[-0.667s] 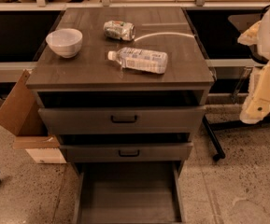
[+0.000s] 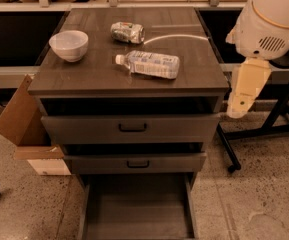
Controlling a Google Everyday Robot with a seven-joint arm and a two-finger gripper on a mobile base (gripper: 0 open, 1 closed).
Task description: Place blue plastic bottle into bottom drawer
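Observation:
The blue plastic bottle (image 2: 149, 64) lies on its side on top of the dark cabinet (image 2: 99, 79), white cap pointing left, pale label round its body. The bottom drawer (image 2: 136, 209) is pulled out at the foot of the cabinet, and its dark floor is bare. My arm (image 2: 274, 14) hangs at the right of the cabinet. Its cream end part, the gripper (image 2: 239, 101), points down beside the cabinet's right front corner, below and to the right of the bottle. It holds nothing.
A white bowl (image 2: 69, 45) stands at the top's left. A crushed silver can (image 2: 127, 32) lies behind the bottle. The two upper drawers (image 2: 131, 128) stand slightly ajar. A cardboard box (image 2: 21, 119) leans at the left. A black stand leg (image 2: 264, 129) is at the right.
My arm has moved left, closer to the cabinet's right side. The bottle, can and bowl have not moved.

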